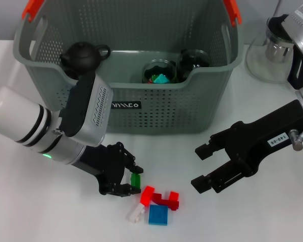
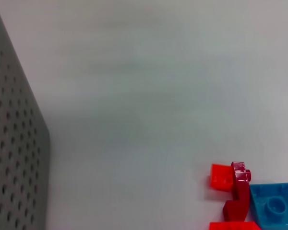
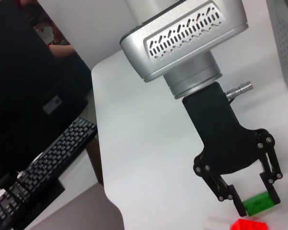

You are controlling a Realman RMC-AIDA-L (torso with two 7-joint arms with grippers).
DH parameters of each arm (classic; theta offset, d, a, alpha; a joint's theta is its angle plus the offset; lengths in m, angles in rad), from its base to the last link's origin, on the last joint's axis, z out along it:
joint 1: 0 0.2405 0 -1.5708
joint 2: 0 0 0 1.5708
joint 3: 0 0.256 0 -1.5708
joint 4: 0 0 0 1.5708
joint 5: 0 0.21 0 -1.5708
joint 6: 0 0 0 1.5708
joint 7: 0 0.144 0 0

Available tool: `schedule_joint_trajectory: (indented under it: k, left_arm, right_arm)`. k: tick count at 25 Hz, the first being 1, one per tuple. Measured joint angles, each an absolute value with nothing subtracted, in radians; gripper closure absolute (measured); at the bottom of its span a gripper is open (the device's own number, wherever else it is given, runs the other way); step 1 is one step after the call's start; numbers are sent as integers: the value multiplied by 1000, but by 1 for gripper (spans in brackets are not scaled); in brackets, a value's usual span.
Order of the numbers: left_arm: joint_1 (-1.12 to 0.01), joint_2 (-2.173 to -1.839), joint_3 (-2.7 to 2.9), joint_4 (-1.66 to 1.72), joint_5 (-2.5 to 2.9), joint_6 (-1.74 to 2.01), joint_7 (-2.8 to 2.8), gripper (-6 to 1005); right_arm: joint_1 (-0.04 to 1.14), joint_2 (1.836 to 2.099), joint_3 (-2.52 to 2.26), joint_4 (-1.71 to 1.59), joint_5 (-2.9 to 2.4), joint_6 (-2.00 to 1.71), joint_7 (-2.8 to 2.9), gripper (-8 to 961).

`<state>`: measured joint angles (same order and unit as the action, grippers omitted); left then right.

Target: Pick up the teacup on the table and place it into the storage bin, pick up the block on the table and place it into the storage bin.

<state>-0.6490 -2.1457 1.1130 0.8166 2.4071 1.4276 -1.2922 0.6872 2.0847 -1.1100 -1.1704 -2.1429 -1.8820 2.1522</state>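
1. A white table [image 1: 30, 212] is being used as the work surface; in the right wrist view its edge is seen, with a dark monitor [image 3: 24, 91] and a black keyboard [image 3: 38, 167] on a desk beyond it.
2. The left gripper [image 1: 133, 180] is being held low over the table in front of the bin, its fingers clamped on a small green block [image 1: 136, 179].
3. The bin [image 1: 156, 108] is standing at the back of the table; a black teapot [image 1: 83, 54] is resting inside it at the left, and cups [image 1: 161, 71] holding coloured pieces are lying inside.
4. Loose blocks are lying just right of the left gripper: a red one [image 1: 147, 194], a dark red one [image 1: 167, 199], a blue one [image 1: 158, 215] and a white one [image 1: 135, 214], touching in a cluster.
5. The right gripper [image 1: 202, 167] is being held above the table right of the blocks, fingers apart and empty.
6. A glass pot [image 1: 272, 53] is standing at the far right.
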Motion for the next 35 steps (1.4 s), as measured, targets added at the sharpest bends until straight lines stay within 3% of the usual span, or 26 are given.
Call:
schedule_joint_trajectory:
  k: [7,17,26,35]
  left_arm:
    - [-645,-2133,957,884,2396,1612,-1313,583]
    - [-673,-2056,513,999,2085,1992,-1448,552]
    - [-812,-2044,667,1009,2056,1461,-1725,524]
    - [-841,-2043,831,950,2073,1185,-1845,496]
  right_arm:
    - [680,2076,-1109,-1167,-2143,-1889,2142,15]
    - [679,2061,-1102,-1091,-2180,-1897,2079,15]
    - [693,2066,-1111,-1091,-2184,-1897,2060,15]
    - [696,2072,-1114,-1091,-2190,-1899,2059,14]
